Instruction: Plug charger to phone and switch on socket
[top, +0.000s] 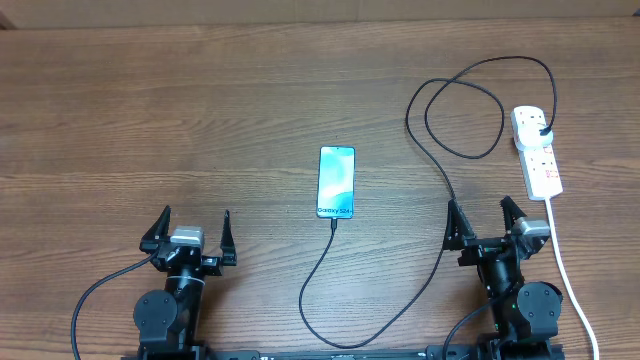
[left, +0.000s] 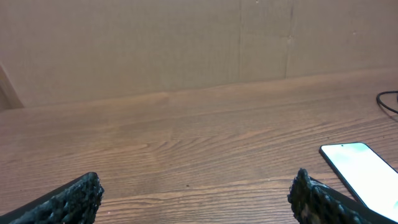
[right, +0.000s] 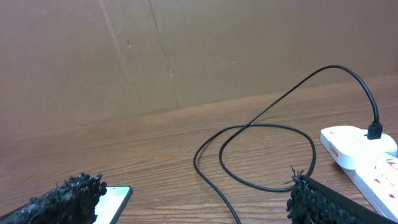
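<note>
Raised at the near edge of the tabletop (top: 200, 90), the left gripper (top: 194, 230) and the right gripper (top: 480, 222) both stand fully spread and hold nothing. The phone (top: 337, 182) lies face up between them, farther out. The charger (top: 440, 180) loops from its plug (top: 543, 131), seated in the socket (top: 540, 165) at the far right, round to its tip (top: 334, 224) at the phone's near end; whether the tip is seated cannot be told. Likely risks: the light phone sliding when the tip is pushed, a skewed tip missing the port, or the right arm snagging the slack loop and dragging the socket.
</note>
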